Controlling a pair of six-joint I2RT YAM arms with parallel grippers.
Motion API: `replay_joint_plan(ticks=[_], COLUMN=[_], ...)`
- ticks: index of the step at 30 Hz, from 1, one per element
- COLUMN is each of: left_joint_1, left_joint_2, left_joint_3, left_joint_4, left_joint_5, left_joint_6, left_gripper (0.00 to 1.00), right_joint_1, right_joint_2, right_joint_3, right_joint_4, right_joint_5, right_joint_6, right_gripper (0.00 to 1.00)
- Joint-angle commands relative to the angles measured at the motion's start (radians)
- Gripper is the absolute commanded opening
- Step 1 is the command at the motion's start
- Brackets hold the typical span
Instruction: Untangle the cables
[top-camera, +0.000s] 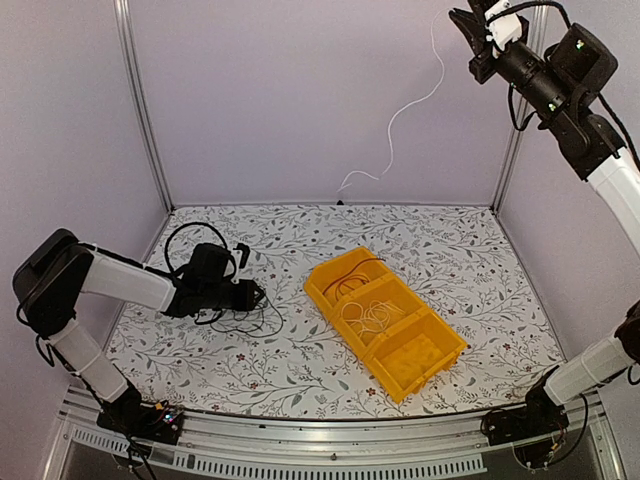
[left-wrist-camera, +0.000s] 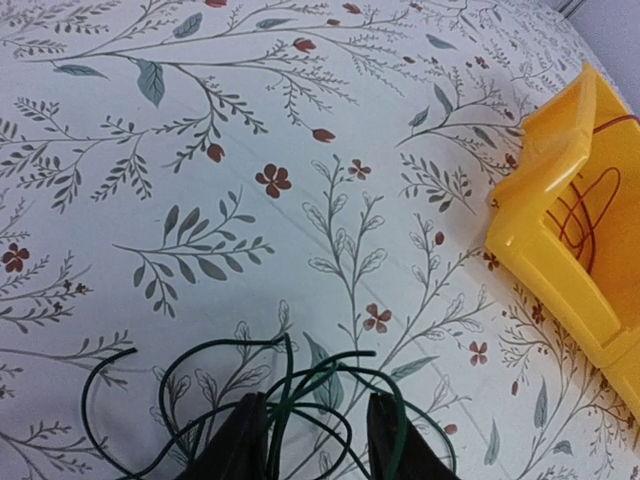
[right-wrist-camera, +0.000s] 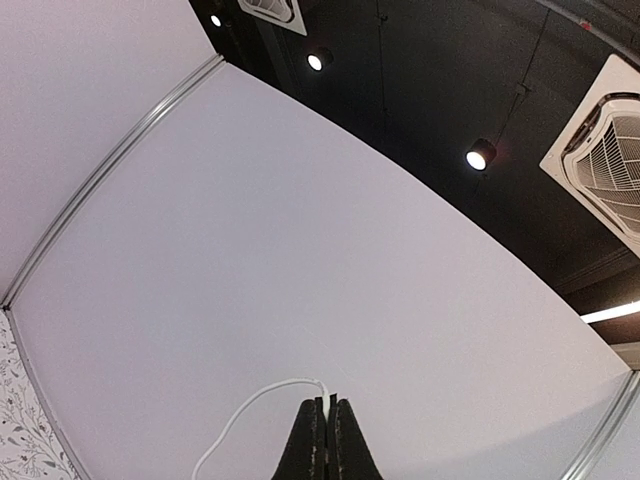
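Hoisting the white cable (right-wrist-camera: 280, 383) high over the far right corner of the tabletop (top-camera: 480, 260), pinched in the fully closed right end effector (right-wrist-camera: 326, 402), probably to draw its length free; tail reaching down near the far edge. Straddling the dark green cable (left-wrist-camera: 330, 365) by the left edge with the left end effector (left-wrist-camera: 320, 400), fingers (left-wrist-camera: 240, 440) apart, gripping nothing. Apparently sorted: reddish-brown cable (top-camera: 350, 275) and white coil (top-camera: 370, 315), in separate compartments of the yellow bin (top-camera: 418, 358) mid-tabletop.

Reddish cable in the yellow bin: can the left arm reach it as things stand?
Probably yes: the reddish cable lies in the open bin, bare table between it and the left hand, which straddles dark green cable.
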Motion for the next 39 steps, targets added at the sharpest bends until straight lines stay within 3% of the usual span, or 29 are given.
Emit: replay_joint_plan(ticks=[1, 39], left_joint_1=[0.013, 0.021], left_joint_2=[-0.026, 0.108], left_joint_3=[0.029, 0.125], left_joint_4=[-0.035, -0.067], left_joint_5=[0.012, 0.029], left_joint_6=[-0.020, -0.011], left_gripper=[0.33, 0.33], right_joint_1=[-0.001, 0.000], right_joint_2=[-0.011, -0.050], right_joint_3=[-0.010, -0.053], right_joint_4=[-0.022, -0.120], right_joint_5=[-0.041, -0.138], right_joint_6=[0.040, 0.064], right_gripper=[0.00, 0.00])
